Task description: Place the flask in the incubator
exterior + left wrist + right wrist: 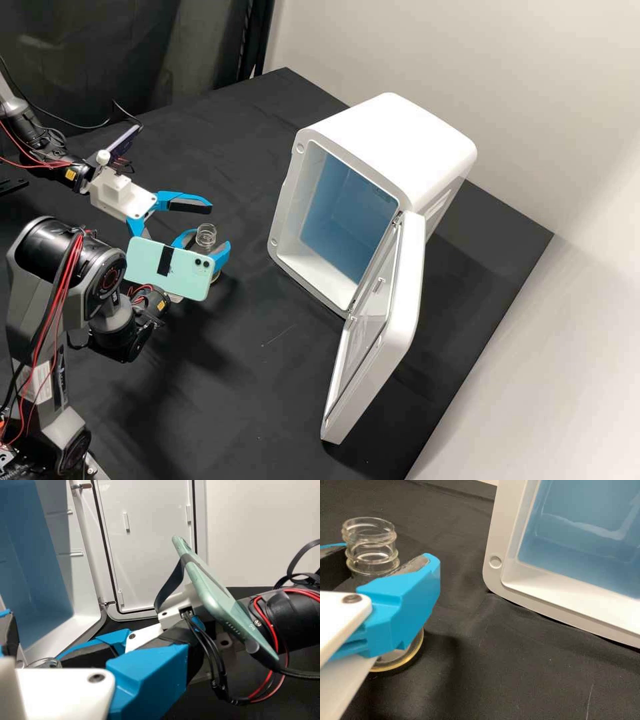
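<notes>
A small clear glass flask point(207, 233) point(370, 542) stands upright on the black bench, with a little amber liquid at its base. My right gripper point(205, 245) point(380, 555) is shut on it, one blue finger point(400, 600) on each side below the neck. My left gripper point(179, 217) hangs open just behind the flask and up-left of it, holding nothing. The white incubator point(400, 140) stands to the right, its blue inside point(347, 213) facing the flask. Its door point(380, 320) point(150, 545) hangs open toward the front.
A mint-green phone point(170, 267) point(220, 605) on the right arm's wrist hides that gripper's body. The incubator's front rim point(495, 580) lies a short way right of the flask. Bare black bench point(253, 347) stretches in front of the arms up to the door.
</notes>
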`<state>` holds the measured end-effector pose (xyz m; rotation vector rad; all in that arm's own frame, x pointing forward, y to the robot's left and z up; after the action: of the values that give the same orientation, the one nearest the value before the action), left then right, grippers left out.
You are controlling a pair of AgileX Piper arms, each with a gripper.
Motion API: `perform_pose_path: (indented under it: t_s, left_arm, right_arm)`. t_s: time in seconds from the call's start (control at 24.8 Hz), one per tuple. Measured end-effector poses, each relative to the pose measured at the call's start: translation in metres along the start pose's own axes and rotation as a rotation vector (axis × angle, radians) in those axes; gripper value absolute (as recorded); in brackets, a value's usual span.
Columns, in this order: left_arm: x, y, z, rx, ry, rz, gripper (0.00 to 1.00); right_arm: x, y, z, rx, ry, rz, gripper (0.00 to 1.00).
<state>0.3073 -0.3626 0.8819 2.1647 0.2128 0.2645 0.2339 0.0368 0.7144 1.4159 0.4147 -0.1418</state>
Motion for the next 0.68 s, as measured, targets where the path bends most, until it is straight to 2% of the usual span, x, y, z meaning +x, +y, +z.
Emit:
perform_pose_path:
  t_s: [0.24, 0.36, 0.68]
  left_arm:
    - [0.005, -0.0016, -0.011, 0.028, -0.004, 0.005, 1.00]
    - [0.005, -0.0038, -0.015, 0.026, 0.007, 0.002, 1.00]
    - [0.005, -0.0038, -0.017, 0.025, 0.014, 0.003, 1.00]
  right_arm:
    - [0.000, 0.000, 0.002, 0.007, -0.020, 0.005, 0.00]
    - [0.000, 0.000, 0.004, 0.008, -0.032, -0.001, 0.00]
    - [0.000, 0.000, 0.004, 0.010, -0.036, 0.002, 0.00]
